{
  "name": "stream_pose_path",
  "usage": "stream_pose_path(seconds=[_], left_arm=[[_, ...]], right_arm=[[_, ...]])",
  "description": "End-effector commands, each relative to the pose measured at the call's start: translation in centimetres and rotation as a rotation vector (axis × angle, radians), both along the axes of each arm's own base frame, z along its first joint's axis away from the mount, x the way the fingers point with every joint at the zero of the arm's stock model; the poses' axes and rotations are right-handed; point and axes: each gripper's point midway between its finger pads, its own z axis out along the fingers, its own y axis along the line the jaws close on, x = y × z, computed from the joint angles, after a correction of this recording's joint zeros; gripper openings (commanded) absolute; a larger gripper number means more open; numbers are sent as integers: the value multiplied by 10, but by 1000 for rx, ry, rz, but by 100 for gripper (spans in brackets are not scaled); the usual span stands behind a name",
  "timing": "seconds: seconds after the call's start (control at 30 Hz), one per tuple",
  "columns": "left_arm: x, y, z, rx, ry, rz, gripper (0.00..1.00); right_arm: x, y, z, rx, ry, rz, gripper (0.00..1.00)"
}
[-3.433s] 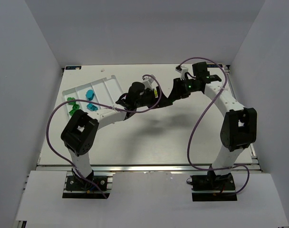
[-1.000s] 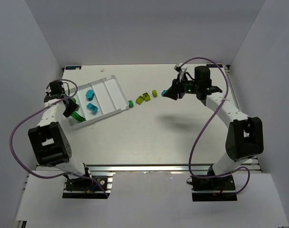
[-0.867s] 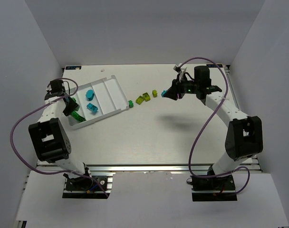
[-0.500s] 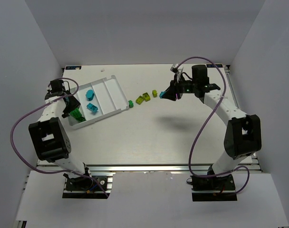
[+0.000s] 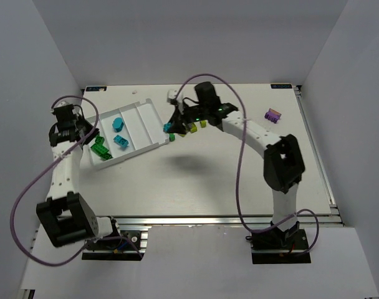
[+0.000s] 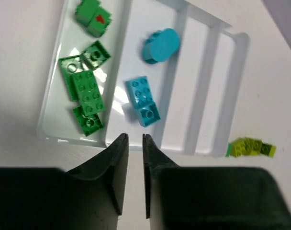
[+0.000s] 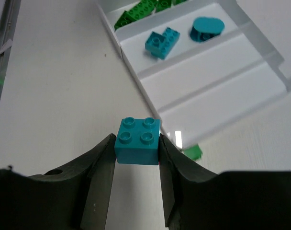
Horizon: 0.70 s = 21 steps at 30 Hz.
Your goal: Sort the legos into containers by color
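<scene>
The right gripper (image 7: 137, 143) is clenched on a blue brick (image 7: 137, 140), studs up, with one finger pressed flat against each side. Ahead of these jaws and off to their right lies the white tray (image 7: 217, 72), its near corner just beyond the held brick. Farther ahead, one compartment holds a square blue piece (image 7: 162, 42) and an oval blue piece (image 7: 207, 28). The green bricks (image 7: 140, 12) lie in the outermost compartment beyond those. A lone green brick (image 7: 192, 152) sits on the table (image 5: 208, 180) just right of the jaws, close beside the tray's edge. The left gripper (image 6: 135, 139) is released: its fingers stand close together with only a thin gap, and nothing is in that gap. The tray's near rim lies just past its fingertips. From these jaws the green bricks are ahead and to the left, several of them touching or overlapping. The two blue pieces are almost straight ahead in the next compartment. The yellow-green bricks (image 6: 251, 147) rest on the table to the right of these jaws, outside the tray. Seen from above, the two grippers flank the tray, the left at one end and the right, with its brick, at the other, near the yellow-green bricks. A small purple object (image 5: 273, 115) lies on the table well apart from both.
</scene>
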Motion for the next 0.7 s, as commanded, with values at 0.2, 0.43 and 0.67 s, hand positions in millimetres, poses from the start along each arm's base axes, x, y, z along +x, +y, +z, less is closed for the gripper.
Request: stream_pose_path(seconds=[0.2,0.43,0.67], left_arm=[[-54,-47,28,-153,-170,-37,35],[-75,-57,15,-190,-157,-16,46],[-68,-59,26,-164,-153,-38,47]], right_arm=[[-13,158,-31,2,-161,79,0],[-14,211,-47,97,-231,-35,0],[-5,232,-66,120,-249,-120,0]])
